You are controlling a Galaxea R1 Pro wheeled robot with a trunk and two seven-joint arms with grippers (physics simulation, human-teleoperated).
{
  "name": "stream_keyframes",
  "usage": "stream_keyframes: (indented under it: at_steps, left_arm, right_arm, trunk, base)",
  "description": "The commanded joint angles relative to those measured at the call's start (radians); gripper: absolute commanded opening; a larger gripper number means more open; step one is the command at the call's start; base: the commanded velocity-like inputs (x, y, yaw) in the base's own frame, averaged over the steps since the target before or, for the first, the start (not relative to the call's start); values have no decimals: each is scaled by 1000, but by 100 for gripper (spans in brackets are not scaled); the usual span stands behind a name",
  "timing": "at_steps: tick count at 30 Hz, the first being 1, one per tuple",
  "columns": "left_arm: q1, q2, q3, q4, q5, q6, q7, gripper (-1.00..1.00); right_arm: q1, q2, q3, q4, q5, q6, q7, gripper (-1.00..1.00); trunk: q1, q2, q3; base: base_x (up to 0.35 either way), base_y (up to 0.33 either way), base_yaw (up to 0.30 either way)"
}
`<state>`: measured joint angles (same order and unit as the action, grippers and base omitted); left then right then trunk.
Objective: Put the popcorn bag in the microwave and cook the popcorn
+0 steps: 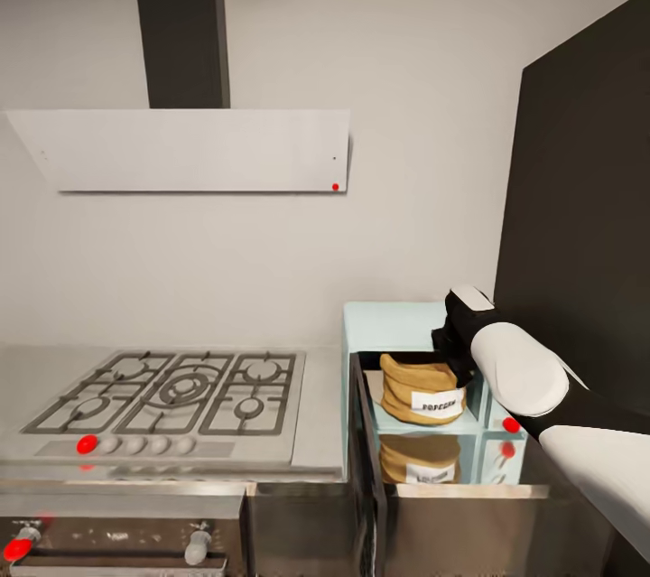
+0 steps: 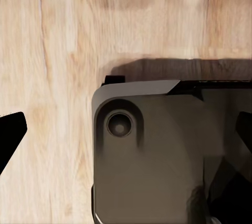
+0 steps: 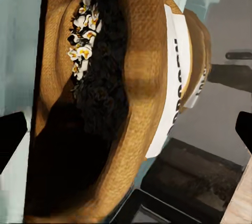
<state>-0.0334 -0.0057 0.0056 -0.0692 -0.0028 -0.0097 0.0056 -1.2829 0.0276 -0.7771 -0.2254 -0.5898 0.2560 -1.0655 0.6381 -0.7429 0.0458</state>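
Observation:
The pale mint microwave (image 1: 390,324) stands on the steel countertop (image 1: 318,437) right of the hob, its door (image 1: 365,460) swung open. Inside sits the tan popcorn bag (image 1: 412,389), upright, with its white label facing me. A mirrored image of the sack (image 1: 417,461) shows just below it. My right arm (image 1: 516,369) reaches in from the right, its black hand at the bag's upper right. In the right wrist view the bag (image 3: 142,77) lies close ahead, with whitish-yellow popcorn (image 3: 84,37) in its mouth. The right gripper (image 3: 126,134) is open, fingertips wide apart. The left gripper (image 2: 126,129) is open over wooden floor.
A gas hob (image 1: 181,392) is set in the counter on the left, under a white hood (image 1: 181,148). The steel oven's red knob (image 1: 18,548) shows at the lower left. A tall dark cabinet (image 1: 587,198) rises right of the microwave. The robot's dark base (image 2: 157,161) is below the left gripper.

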Motion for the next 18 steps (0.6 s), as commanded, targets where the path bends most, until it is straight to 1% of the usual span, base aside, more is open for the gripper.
stream_keyframes:
  at_steps: [1,18]
  left_arm:
    - [0,0,0,0,0,-1,1,100]
    - [0,0,0,0,0,-1,1,100]
  right_arm:
    - [0,0,6,-3,-8,10,1,100]
    - [0,2,6,-3,-8,11,12,100]
  trunk:
    - [0,0,1]
    - [0,0,21]
  base:
    - [-274,0,0]
    - [-335,0,0]
